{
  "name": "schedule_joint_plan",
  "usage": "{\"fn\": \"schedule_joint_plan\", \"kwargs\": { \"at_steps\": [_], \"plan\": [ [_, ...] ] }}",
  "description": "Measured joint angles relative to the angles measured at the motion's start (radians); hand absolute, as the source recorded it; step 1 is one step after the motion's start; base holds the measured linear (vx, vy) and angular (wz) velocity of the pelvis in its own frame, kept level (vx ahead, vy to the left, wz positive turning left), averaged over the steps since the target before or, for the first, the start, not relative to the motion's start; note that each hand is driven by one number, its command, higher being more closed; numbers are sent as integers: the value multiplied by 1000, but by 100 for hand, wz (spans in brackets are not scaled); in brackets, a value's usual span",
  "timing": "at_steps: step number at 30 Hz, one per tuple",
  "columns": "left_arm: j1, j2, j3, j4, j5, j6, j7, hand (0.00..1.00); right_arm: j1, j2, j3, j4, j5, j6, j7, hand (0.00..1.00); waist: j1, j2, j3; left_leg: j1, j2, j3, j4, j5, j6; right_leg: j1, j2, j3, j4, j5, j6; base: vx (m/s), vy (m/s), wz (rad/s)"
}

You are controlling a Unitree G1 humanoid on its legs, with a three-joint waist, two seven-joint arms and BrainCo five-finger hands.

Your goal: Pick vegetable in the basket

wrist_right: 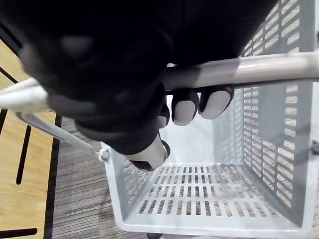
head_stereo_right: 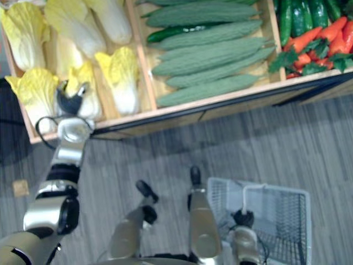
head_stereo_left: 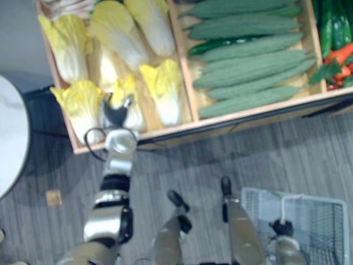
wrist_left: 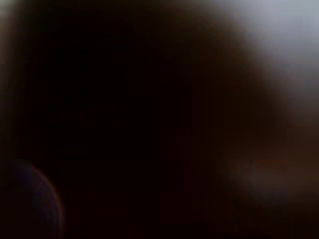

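Note:
Several yellow-white napa cabbages (head_stereo_left: 118, 36) lie in the left compartment of a wooden crate (head_stereo_left: 248, 113). My left hand (head_stereo_left: 116, 115) reaches over the crate's front edge and rests on a small cabbage (head_stereo_left: 134, 113) in the front row, its fingers (head_stereo_left: 128, 101) spread and fairly straight; it stands open. The left wrist view is dark. At the lower right, my right hand (wrist_right: 184, 107) is shut on the grey handle (wrist_right: 259, 69) of a pale plastic basket (head_stereo_left: 309, 221). Nothing lies inside the basket (wrist_right: 199, 194).
The middle compartment holds long green bumpy gourds (head_stereo_left: 248, 61) and a dark cucumber (head_stereo_left: 220, 44). Green peppers (head_stereo_right: 309, 14) and carrots (head_stereo_right: 309, 38) fill the right compartment. A white round table (head_stereo_left: 8, 143) stands at the left. A small brown square (head_stereo_left: 53, 197) lies on the grey plank floor.

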Motion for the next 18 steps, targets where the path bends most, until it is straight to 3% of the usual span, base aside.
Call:
{"fn": "schedule_joint_plan", "kwargs": {
  "at_steps": [7,10,18],
  "plan": [
    [-69,18,31,31,18,1,-38,100,-34,-8,8,-11,8,0,5,100,7,-11,6,-10,1,39,0,8,9,7,-2,10,-57,46,9,11,-5,-3],
    [-84,26,21,37,16,10,-39,100,-33,-6,16,-10,12,0,8,100,6,-28,16,13,2,42,0,8,9,37,-3,9,-76,55,11,5,-7,-1],
    [-72,4,-148,-31,14,30,-44,100,-3,20,3,-2,12,0,24,100,-6,-62,9,117,4,21,-5,4,10,178,-4,-21,-125,55,12,65,-25,6]
  ]
}}
